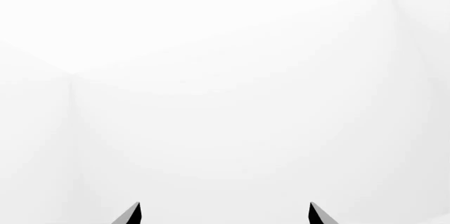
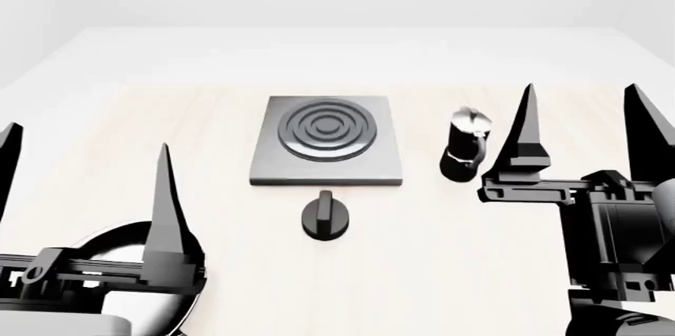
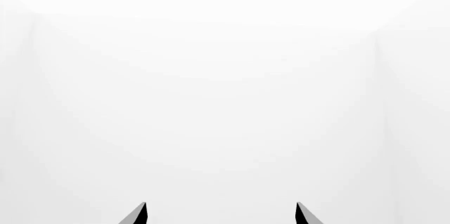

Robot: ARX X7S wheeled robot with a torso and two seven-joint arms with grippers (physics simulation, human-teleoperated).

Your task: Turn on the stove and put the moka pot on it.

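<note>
Plainly, nothing had been touched: both arms hung raised over the near edge of the pale table (image 2: 126, 130), each claw spread wide and holding nothing. The left gripper (image 2: 84, 186) hovered above a shiny metal frying pan (image 2: 116, 249), and the right gripper (image 2: 586, 134) stood just beside the moka pot (image 2: 464, 146), though its wrist camera saw only blank white wall between the finger tips. The stove (image 2: 327, 150) lay flat in the middle of the table, its silver rings bare, and its knob (image 2: 327, 216) sat apart just in front of the plate, the grip bar running straight away from the robot toward the burner. The knob seemed the first job; I judged the fingers should come down either side of that bar, square to it, before twisting. The pot stood upright to the right of the stove, long axis vertical; its handle's direction I could not tell.
</note>
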